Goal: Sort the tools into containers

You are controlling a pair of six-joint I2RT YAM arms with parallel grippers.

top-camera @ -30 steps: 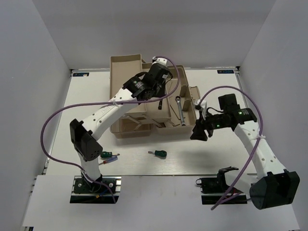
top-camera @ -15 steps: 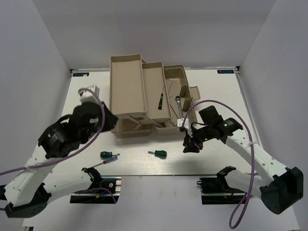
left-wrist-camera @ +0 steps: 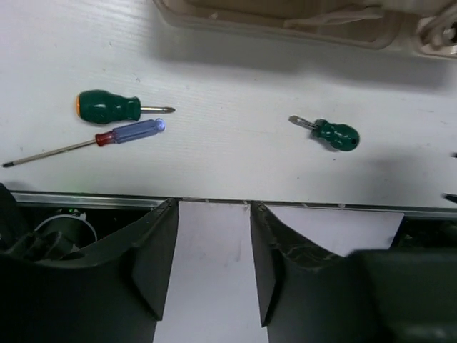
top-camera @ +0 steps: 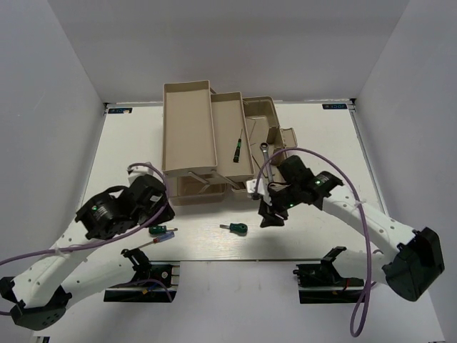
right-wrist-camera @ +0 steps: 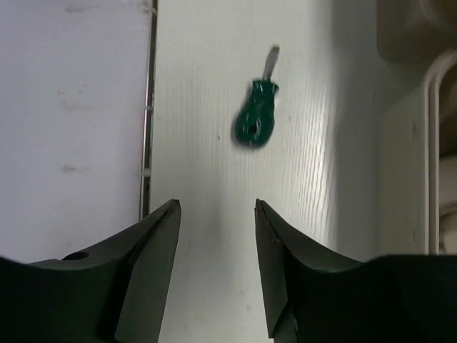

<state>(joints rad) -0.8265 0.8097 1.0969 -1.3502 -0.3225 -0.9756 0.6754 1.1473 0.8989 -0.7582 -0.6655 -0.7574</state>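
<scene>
The beige toolbox (top-camera: pixel 189 132) stands open at the back, its trays fanned out. A thin black-green screwdriver (top-camera: pixel 235 150) lies in the middle tray, and a silver wrench (top-camera: pixel 263 149) lies in the tray to its right. On the table in front lie a stubby green screwdriver (top-camera: pixel 235 229) (left-wrist-camera: pixel 334 134) (right-wrist-camera: pixel 257 114), a green-handled screwdriver (top-camera: pixel 162 230) (left-wrist-camera: pixel 107 106) and a blue-and-red handled one (top-camera: pixel 152 241) (left-wrist-camera: pixel 128 132). My left gripper (top-camera: pixel 156 206) (left-wrist-camera: pixel 214 207) is open and empty, above the pair at the front left. My right gripper (top-camera: pixel 268 217) (right-wrist-camera: pixel 216 204) is open and empty, just right of the stubby screwdriver.
The table's front edge (left-wrist-camera: pixel 321 209) runs just below the loose screwdrivers. The toolbox base (right-wrist-camera: pixel 421 143) sits close behind the right gripper. White walls enclose the table on three sides.
My left arm swung from over the toolbox back to the front left and its gripper opened; the thin screwdriver now lies in the middle tray. My right gripper moved left toward the stubby screwdriver.
</scene>
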